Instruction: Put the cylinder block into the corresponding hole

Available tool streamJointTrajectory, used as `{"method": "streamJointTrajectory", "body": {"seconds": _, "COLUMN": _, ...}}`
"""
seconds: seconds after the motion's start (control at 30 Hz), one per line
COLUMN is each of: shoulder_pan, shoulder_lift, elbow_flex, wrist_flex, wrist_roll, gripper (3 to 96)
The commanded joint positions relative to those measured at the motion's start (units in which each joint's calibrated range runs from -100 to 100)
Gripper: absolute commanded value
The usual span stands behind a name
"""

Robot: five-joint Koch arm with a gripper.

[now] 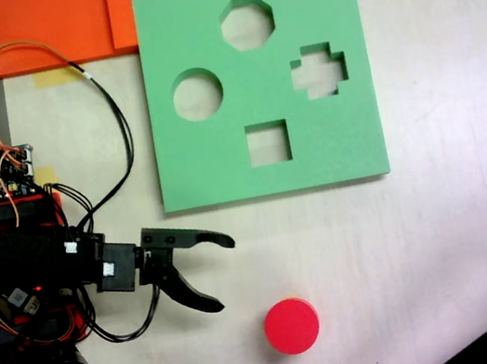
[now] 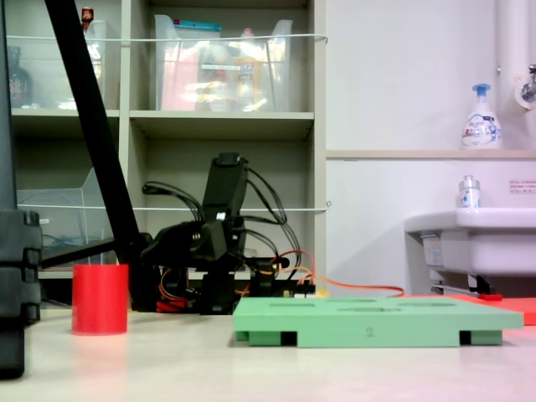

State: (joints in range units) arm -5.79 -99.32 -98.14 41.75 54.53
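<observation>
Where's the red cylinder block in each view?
First exterior view: the cylinder block is at bottom centre, standing on the table, apart from the green board.
Second exterior view: at lower left, upright, left of the board.
Shared landmark: the green board.

lab or utility room | shelving (image 2: 226, 126) | storage bins (image 2: 222, 63) | washbasin (image 2: 469, 239)

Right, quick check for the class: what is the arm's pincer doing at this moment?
Pincer: open, jaws spread, holding nothing; the cylinder block stands apart from it on the table.
</observation>
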Motion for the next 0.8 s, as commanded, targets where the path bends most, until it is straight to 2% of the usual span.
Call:
{"method": "streamJointTrajectory", "body": {"seconds": 0.03, "shoulder_pan": -0.7, "shoulder_lift": -0.7, "elbow_flex": -1.9, "wrist_flex": 9.8, "wrist_roll": -1.3, "gripper": 59.1}}
{"method": "streamJointTrajectory", "body": {"seconds": 0.13, "shoulder_pan": -0.9, "shoulder_lift": -0.7, "elbow_flex": -1.9, "wrist_flex": 11.2, "wrist_roll": -4.2, "gripper": 76.3}}
{"method": "streamJointTrajectory", "body": {"seconds": 0.2, "shoulder_pan": -1.6, "shoulder_lift": -0.7, "elbow_flex": -1.9, "wrist_flex": 13.8, "wrist_roll": -4.4, "gripper": 80.0}}
{"method": "streamJointTrajectory", "body": {"seconds": 0.37, "shoulder_pan": -3.6, "shoulder_lift": 9.5, "elbow_flex": -1.9, "wrist_flex": 22.8, "wrist_roll": -4.4, "gripper": 80.1}}
{"method": "streamJointTrajectory", "body": {"seconds": 0.6, "shoulder_pan": -4.7, "shoulder_lift": 55.6, "elbow_flex": 1.8, "wrist_flex": 55.5, "wrist_roll": -4.4, "gripper": 80.1}}
{"method": "streamJointTrajectory", "body": {"seconds": 0.8, "shoulder_pan": -5.1, "shoulder_lift": 70.1, "elbow_flex": 9.9, "wrist_flex": 56.5, "wrist_roll": -4.4, "gripper": 80.1}}
